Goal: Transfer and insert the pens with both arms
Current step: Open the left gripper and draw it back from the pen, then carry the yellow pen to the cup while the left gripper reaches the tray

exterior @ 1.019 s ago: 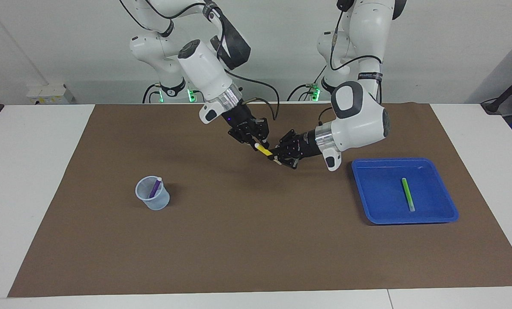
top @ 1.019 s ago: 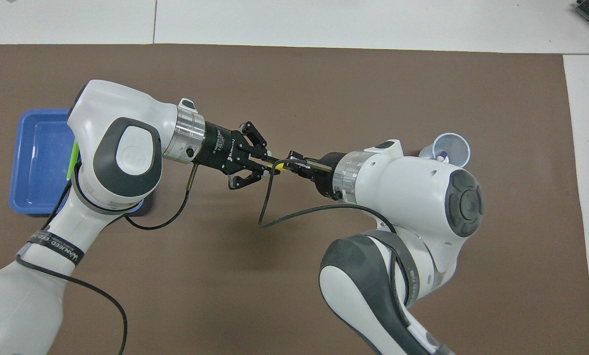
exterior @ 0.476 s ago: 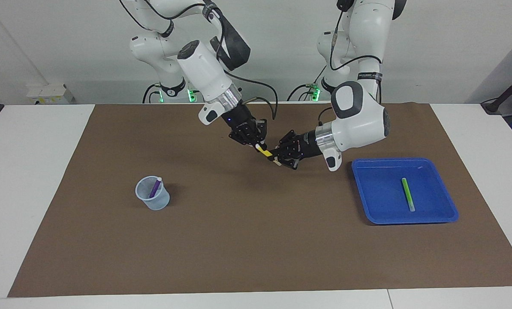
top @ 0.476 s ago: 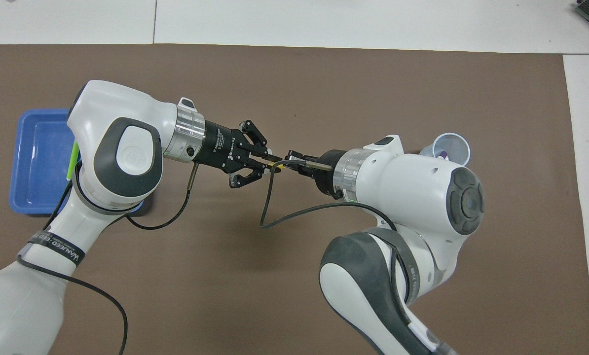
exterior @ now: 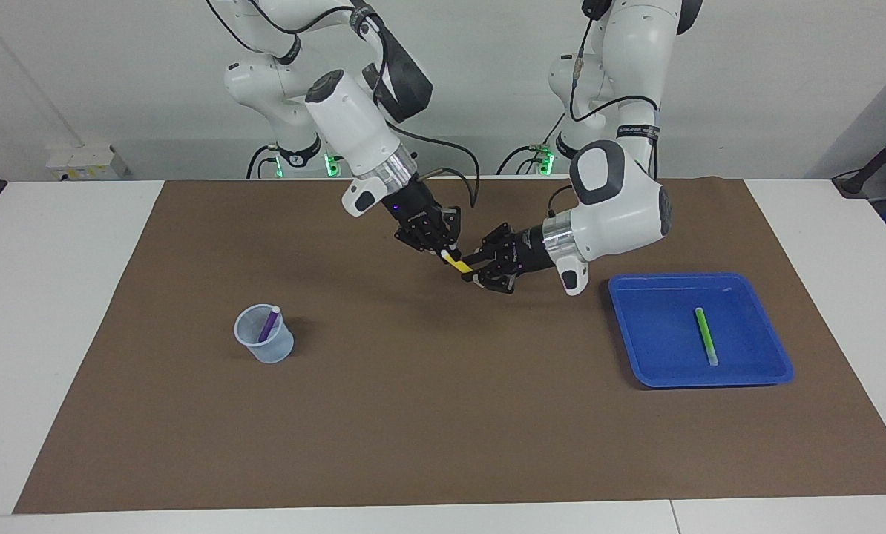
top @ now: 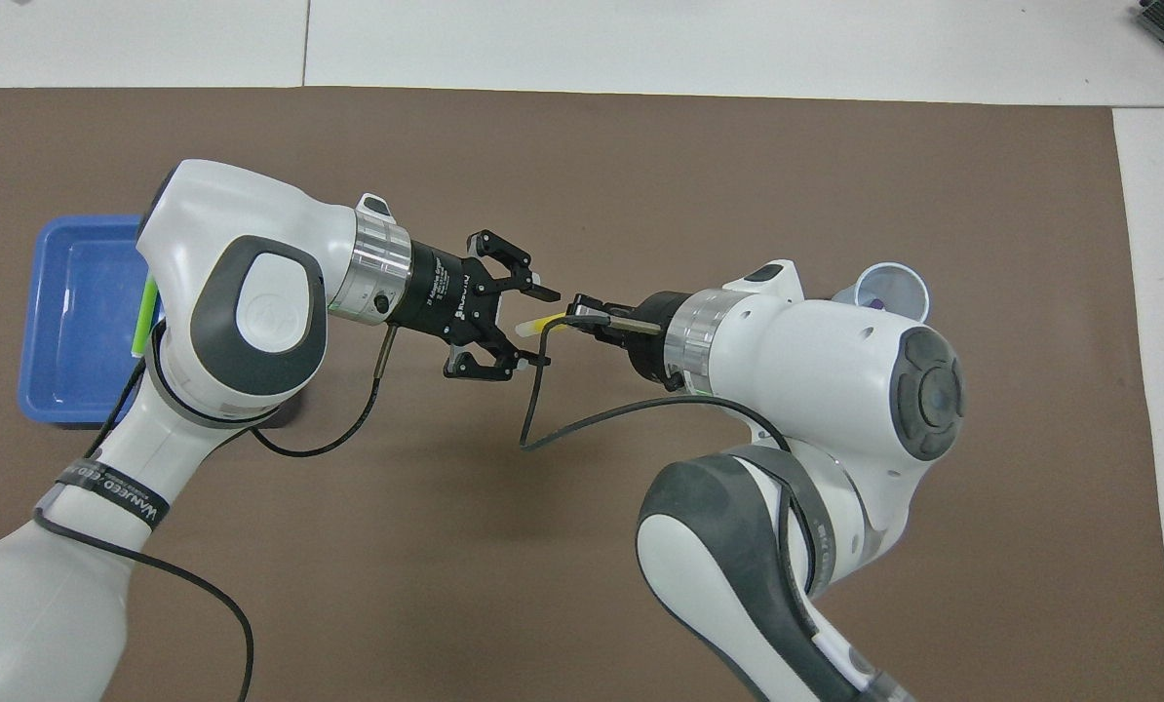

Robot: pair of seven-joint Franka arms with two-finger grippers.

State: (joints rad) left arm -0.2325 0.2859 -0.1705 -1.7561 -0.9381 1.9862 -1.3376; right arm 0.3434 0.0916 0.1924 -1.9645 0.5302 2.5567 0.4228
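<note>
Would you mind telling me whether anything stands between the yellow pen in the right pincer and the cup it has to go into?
Nothing visible does. The right pincer holds the yellow pen above the bare brown mat; the cup, with the purple pen already in it, stands toward the right arm's end.

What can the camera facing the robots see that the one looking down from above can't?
Only the facing view shows the green pen whole in the blue tray, and the purple pen leaning in the clear cup. Only the overhead view shows the left hand spread open with the pale end of the yellow pen between its fingers. Both show the right hand shut on the yellow pen in the air.
</note>
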